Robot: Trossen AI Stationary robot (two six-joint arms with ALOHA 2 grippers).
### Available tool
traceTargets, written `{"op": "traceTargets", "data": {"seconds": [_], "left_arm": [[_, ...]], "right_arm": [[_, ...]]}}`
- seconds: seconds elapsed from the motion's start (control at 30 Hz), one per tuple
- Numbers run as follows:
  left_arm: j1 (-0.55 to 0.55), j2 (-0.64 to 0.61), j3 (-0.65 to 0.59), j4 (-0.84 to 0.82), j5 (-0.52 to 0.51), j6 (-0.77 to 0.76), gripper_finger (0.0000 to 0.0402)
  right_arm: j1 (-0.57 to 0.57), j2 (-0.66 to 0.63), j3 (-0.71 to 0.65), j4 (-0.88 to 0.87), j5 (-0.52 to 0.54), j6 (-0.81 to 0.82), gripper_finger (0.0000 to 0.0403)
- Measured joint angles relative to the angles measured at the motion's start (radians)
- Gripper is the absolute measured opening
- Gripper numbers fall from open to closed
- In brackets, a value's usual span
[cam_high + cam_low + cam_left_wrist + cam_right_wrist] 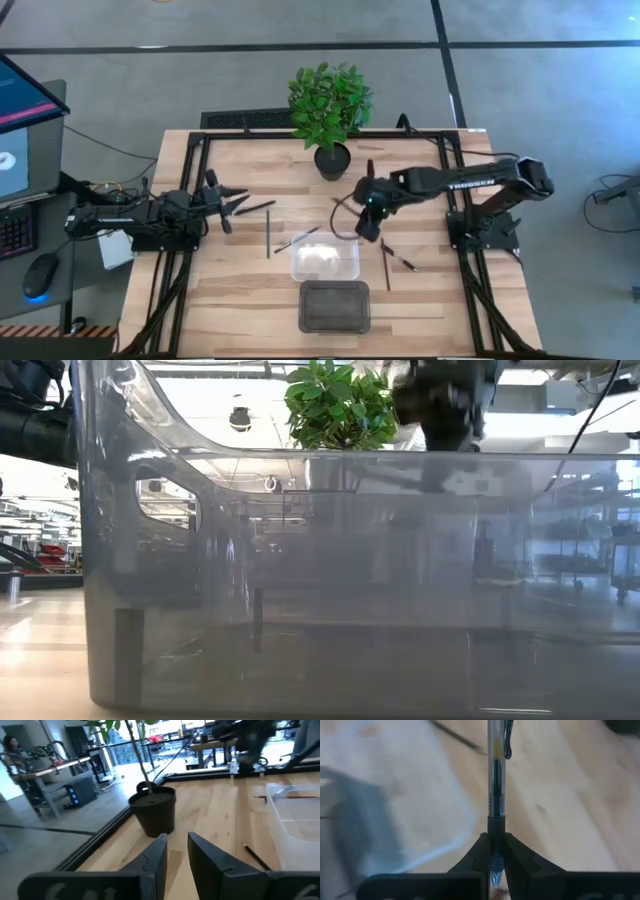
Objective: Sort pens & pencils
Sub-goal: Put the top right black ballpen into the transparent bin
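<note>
Wooden boards made up the table (240, 290), on which a clear tray (324, 260) and a dark tray (334, 306) were set near the front edge. A pen (496, 795) was clamped between the fingers of the right gripper (495, 851), held above the table beside the clear tray. Other pens and pencils were left scattered on the wood. The left gripper (176, 851) was kept near the left edge, its fingers slightly apart around nothing, pointed at a potted plant (153, 810).
</note>
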Motion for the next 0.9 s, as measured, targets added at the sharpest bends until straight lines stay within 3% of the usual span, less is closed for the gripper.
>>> {"op": "traceTargets", "data": {"seconds": [0.33,0.67,0.9], "left_arm": [[0.000,0.000,0.000,0.000,-0.012,0.000,0.0068],[0.000,0.006,0.001,-0.010,-0.011,0.000,0.0068],[0.000,0.015,0.001,-0.011,-0.013,0.000,0.0068]], "right_arm": [[0.163,0.021,0.019,0.126,0.001,-0.010,0.0053],[0.134,0.219,0.018,0.224,-0.036,-0.060,0.0053],[0.131,0.281,0.018,0.250,-0.123,-0.080,0.0053]]}}
